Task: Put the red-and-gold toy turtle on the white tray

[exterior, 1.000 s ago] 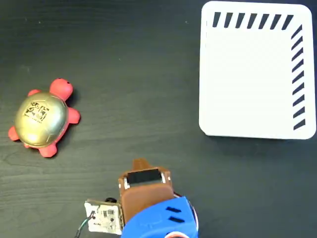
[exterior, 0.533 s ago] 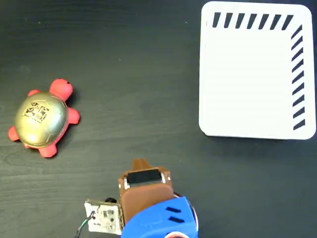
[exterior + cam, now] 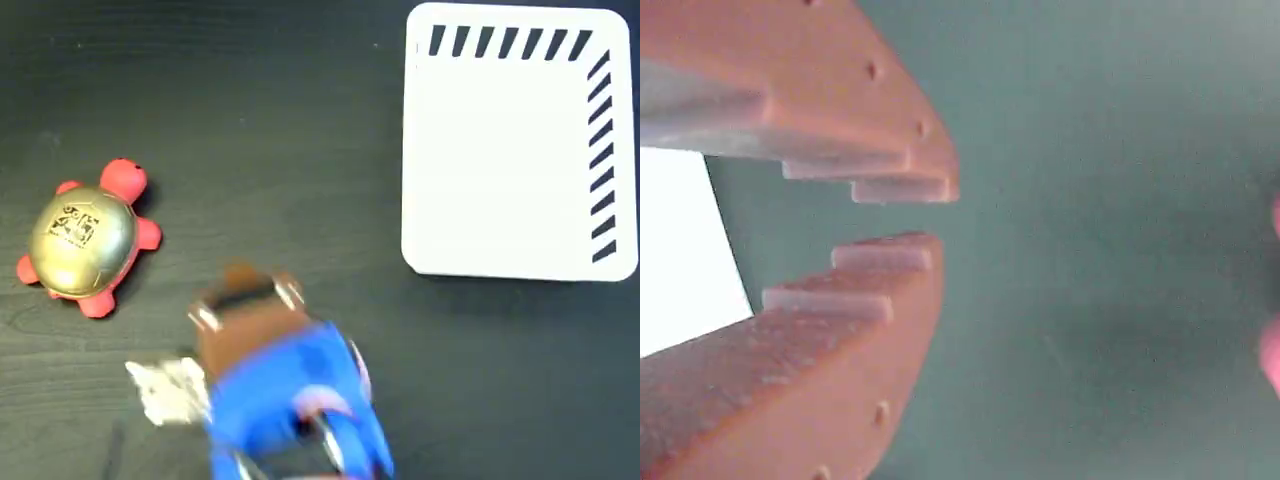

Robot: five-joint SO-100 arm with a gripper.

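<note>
The red-and-gold toy turtle (image 3: 83,237) lies on the dark table at the left in the fixed view, gold shell up, red head pointing up-right. The white tray (image 3: 515,150) with black stripes sits at the top right and holds nothing. My gripper (image 3: 240,277), brown-fingered on a blue arm, is motion-blurred at the lower middle, right of and below the turtle and apart from it. In the wrist view my gripper (image 3: 935,218) has its stepped jaws almost together with nothing between them. Pink bits of the turtle (image 3: 1273,360) show at the right edge, and the tray (image 3: 680,250) shows behind the fingers at left.
A small white circuit board (image 3: 165,390) hangs at the arm's left side. Dark wood-grain table (image 3: 280,130) stretches between the turtle and the tray.
The arm has swung up and to the left, toward the turtle, and is blurred by motion. Turtle and tray have not moved.
</note>
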